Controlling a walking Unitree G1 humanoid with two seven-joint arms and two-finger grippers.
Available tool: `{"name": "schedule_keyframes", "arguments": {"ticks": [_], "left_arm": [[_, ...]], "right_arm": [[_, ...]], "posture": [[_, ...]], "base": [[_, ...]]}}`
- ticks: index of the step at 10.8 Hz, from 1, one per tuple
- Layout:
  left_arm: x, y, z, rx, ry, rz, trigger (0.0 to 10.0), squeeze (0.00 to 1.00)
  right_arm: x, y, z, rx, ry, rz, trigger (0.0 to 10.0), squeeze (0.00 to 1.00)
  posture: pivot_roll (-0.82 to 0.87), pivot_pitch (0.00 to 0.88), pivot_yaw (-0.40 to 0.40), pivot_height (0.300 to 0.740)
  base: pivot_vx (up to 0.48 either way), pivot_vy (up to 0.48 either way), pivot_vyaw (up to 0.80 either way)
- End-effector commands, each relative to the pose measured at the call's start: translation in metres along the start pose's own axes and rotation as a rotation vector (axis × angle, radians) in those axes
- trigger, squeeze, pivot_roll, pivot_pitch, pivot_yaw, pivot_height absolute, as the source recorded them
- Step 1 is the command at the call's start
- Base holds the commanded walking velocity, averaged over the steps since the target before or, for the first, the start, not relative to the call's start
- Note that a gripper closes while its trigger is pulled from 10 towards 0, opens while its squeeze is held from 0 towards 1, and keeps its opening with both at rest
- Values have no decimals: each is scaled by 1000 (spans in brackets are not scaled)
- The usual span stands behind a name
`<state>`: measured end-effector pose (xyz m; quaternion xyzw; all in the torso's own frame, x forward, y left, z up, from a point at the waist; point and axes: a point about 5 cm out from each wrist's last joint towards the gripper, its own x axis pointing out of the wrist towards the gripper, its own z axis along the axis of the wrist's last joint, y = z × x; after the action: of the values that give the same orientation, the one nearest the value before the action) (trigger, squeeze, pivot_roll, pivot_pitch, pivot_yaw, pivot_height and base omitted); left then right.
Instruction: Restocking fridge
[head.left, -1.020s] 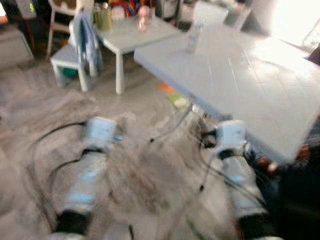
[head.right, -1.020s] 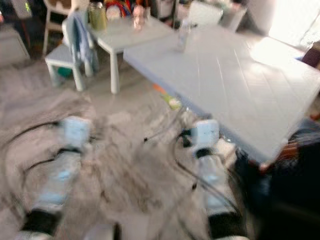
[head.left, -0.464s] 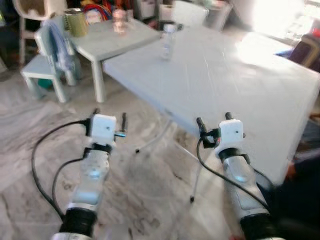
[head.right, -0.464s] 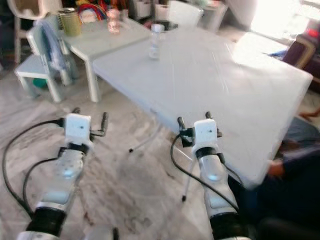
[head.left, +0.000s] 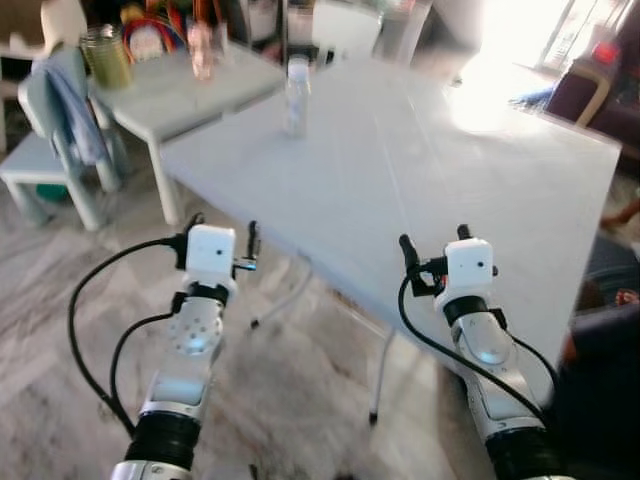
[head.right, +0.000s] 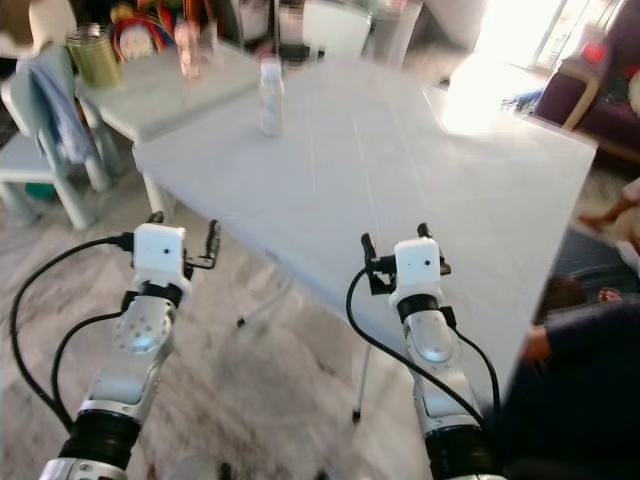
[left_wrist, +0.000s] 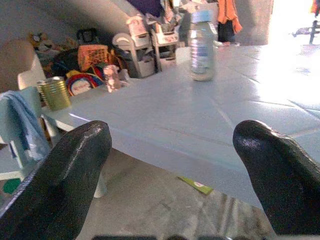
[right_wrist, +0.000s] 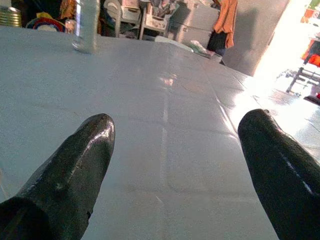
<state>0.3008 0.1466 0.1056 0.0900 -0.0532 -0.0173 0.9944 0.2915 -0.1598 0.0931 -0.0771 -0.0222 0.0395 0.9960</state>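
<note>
A big white folding table (head.left: 460, 170) takes up the middle and right of the head views. 1 clear bottle (head.left: 296, 95) with a white cap stands upright on the table, near its far left corner, in the upper middle of the frame. In the left wrist view the same bottle (left_wrist: 201, 45) stands at the top, a little right of the middle.

The left gripper (head.left: 222, 232) is in the lower left of the frame. It hangs in the air in front of the table's near edge, above the floor. Its 2 black fingers (left_wrist: 60, 185) are wide apart and hold nothing. The right gripper (head.left: 436, 242) is in the lower right of the frame, just over the near edge of the table. Its 2 fingers (right_wrist: 65, 185) are also wide apart, with nothing between them. The bottle is well apart from both grippers.

A small white table (head.left: 170, 90) sits in the upper left of the frame, touching or just beside the big table. On it stand a green-gold can (head.left: 105, 58) and a small pinkish bottle (head.left: 203, 50). A little white chair (head.left: 45, 150) with a blue cloth (head.left: 75, 115) over its back is at the far left. The floor (head.left: 60, 290) is grey marble. A person's dark sleeve (head.right: 590, 340) shows at the right edge, low in the frame.
</note>
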Motion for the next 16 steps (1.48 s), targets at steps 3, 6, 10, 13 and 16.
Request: {"name": "schedule_keyframes", "arguments": {"ticks": [3, 6, 10, 13, 16], "left_arm": [[-4, 8, -5, -11, 23, 25, 10000, 0], [-2, 5, -3, -11, 10, 2, 10000, 0], [-2, -3, -1, -1, -7, -42, 10000, 0], [-2, -2, -2, -21, 0, -41, 10000, 0], [-2, -2, -1, -16, -4, -48, 10000, 0]], "right_arm": [[1, 5, 4, -2, -19, 8, 10000, 0], [1, 7, 3, 2, -17, 8, 10000, 0], [0, 7, 1, 1, -12, 5, 10000, 0], [0, 11, 1, 2, -12, 12, 10000, 0], [2, 12, 2, -1, -14, 15, 10000, 0]], "posture": [[94, 66, -85, 740], [95, 68, -79, 740], [96, 71, -78, 740], [100, 68, -78, 740], [101, 68, -79, 740]], "base": [[364, 314, 0], [359, 319, 0], [381, 234, 0], [428, 0, -515], [428, 0, 0]]}}
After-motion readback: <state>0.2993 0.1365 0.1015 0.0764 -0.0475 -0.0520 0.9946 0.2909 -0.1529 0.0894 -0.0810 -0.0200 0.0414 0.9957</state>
